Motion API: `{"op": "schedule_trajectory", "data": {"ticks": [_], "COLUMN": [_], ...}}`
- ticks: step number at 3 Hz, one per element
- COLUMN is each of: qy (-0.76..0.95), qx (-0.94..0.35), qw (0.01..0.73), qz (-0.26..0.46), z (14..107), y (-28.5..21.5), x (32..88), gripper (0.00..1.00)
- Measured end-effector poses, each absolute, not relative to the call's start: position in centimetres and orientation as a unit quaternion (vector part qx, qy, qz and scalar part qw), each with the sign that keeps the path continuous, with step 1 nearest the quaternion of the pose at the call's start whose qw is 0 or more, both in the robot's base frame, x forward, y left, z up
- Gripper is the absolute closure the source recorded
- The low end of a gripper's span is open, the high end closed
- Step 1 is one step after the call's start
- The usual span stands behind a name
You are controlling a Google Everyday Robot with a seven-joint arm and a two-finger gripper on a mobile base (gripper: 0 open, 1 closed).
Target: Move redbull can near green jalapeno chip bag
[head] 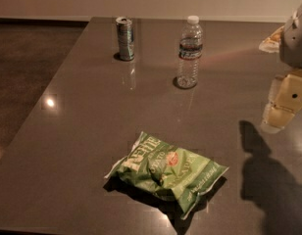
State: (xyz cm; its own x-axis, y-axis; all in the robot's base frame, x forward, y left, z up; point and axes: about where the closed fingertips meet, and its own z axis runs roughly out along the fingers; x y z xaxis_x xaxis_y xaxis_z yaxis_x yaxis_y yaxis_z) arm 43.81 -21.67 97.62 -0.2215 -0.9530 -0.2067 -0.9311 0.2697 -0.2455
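silver-blue redbull can (124,38) stands near far-left corner of counter (67,131), green jalapeno chip bag (165,173) near front edge, gripper (278,112) hovers empty at right edge, fully open; should grasp can mid-body, skirting water bottle (189,53).

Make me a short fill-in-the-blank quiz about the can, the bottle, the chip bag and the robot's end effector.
1. In the camera view, the redbull can stands to the ____ of the water bottle.
2. The water bottle's cap is ____.
3. The green jalapeno chip bag lies flat, while the can and bottle stand ____.
4. The end effector hangs at the ____ edge of the view, apart from all three items.

Missing words: left; white; upright; right.
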Motion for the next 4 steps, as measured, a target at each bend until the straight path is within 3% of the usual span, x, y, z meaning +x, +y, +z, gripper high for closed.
{"op": "schedule_trajectory", "data": {"ticks": [2,4], "qy": [0.782,0.774], "qx": [-0.602,-0.611], "qw": [0.159,0.167], "qz": [-0.032,-0.007], "z": [97.9,98.2], "y": [-21.5,-15.7], "x": [44.0,47.1], "gripper": [0.00,0.00]}}
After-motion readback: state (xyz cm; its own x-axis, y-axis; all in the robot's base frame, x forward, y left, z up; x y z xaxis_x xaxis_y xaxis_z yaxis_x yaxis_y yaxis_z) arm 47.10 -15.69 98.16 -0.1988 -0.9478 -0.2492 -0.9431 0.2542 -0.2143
